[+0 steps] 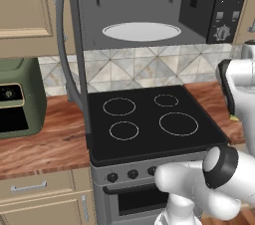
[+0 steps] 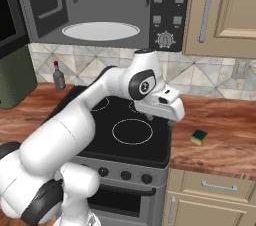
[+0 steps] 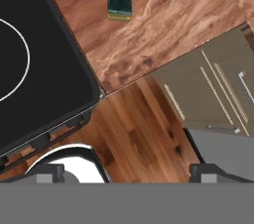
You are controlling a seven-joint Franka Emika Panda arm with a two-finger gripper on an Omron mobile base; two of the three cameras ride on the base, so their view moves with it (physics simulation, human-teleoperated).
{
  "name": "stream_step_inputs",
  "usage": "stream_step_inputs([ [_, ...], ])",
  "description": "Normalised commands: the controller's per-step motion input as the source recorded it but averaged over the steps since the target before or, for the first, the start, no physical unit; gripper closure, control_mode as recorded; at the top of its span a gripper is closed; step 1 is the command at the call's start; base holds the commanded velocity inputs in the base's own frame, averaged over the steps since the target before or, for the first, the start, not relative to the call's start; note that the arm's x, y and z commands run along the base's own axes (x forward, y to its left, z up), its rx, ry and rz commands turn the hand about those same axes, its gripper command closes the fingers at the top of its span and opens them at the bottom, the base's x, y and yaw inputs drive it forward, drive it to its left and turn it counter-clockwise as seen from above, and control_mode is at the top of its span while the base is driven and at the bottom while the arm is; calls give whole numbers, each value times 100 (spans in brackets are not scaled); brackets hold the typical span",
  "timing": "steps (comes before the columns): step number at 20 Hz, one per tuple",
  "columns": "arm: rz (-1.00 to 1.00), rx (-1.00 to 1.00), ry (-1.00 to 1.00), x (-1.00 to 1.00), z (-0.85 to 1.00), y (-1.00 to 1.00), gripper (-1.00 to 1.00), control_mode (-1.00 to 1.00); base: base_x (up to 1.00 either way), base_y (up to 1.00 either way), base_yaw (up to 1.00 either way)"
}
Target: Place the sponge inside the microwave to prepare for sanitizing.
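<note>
- Microwave (image 2: 105,10): door swung open, cavity holds white oval turntable (image 2: 100,31) w/ nothing on it; top cut off by frame edge.
- Sponge (image 2: 199,137): green top, yellow base, lying flat on wooden table (image 2: 220,140) at 3 o'clock of stove (image 2: 125,130), apart from it; in hand view at 12 o'clock (image 3: 119,1).
- Jaws (image 3: 126,171): wide apart, holding nothing; just tips visible, over stove corner, table edge and floor.
- Olive-green appliance (image 1: 17,97): on table at 9 o'clock of stove, left side cropped.
- Small bottle (image 2: 58,77), red cap, near backsplash; label too small to read.
- Microwave button panel (image 2: 167,10): markings illegible.
</note>
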Motion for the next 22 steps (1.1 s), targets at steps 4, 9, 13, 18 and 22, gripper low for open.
stream_step_inputs([
  [4,-8,19,-5,12,-4,-37,-100,-100,0,0,0],
  [9,-4,25,-3,8,-20,-13,-100,-100,0,0,0],
  [13,-1,15,-7,9,-13,-2,-100,-100,0,0,0],
  [18,0,0,-8,5,-8,0,-100,-100,0,0,0],
  [22,0,-17,-6,0,-3,0,-100,-100,0,0,0],
])
